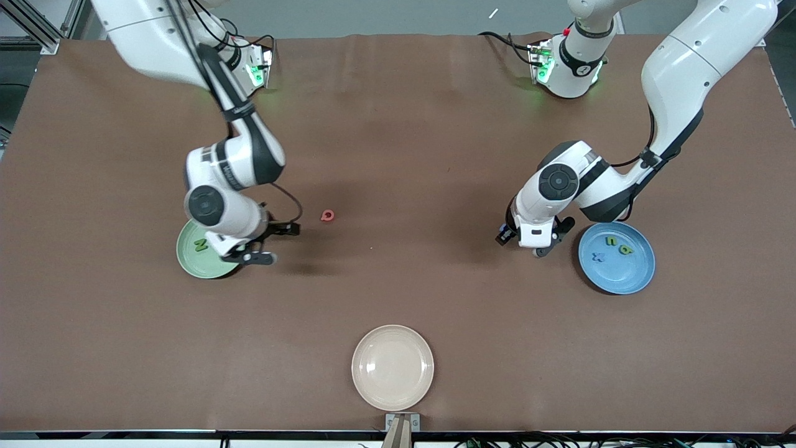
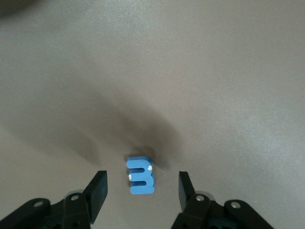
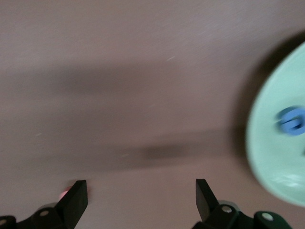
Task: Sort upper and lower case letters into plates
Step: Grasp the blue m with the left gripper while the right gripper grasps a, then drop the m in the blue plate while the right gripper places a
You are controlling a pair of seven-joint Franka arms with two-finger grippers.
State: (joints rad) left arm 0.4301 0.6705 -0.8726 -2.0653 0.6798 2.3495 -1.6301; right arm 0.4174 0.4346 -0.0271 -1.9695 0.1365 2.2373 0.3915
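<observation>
My left gripper (image 2: 141, 185) is open, low over the table beside the blue plate (image 1: 640, 274), one finger on each side of a small blue letter (image 2: 140, 176) lying on the cloth. The blue plate holds two green small letters (image 1: 618, 246) and a blue x (image 1: 598, 256). My right gripper (image 1: 277, 244) is open and empty over the table beside the mint green plate (image 1: 193, 264), which holds a green N (image 1: 200, 245) and a blue letter (image 3: 291, 119). A red Q (image 1: 328, 215) lies on the table near the right gripper.
A cream-beige plate (image 1: 392, 367) sits bare near the front edge at the middle. Both arm bases stand along the table's edge farthest from the camera. Brown cloth (image 1: 398, 155) covers the table.
</observation>
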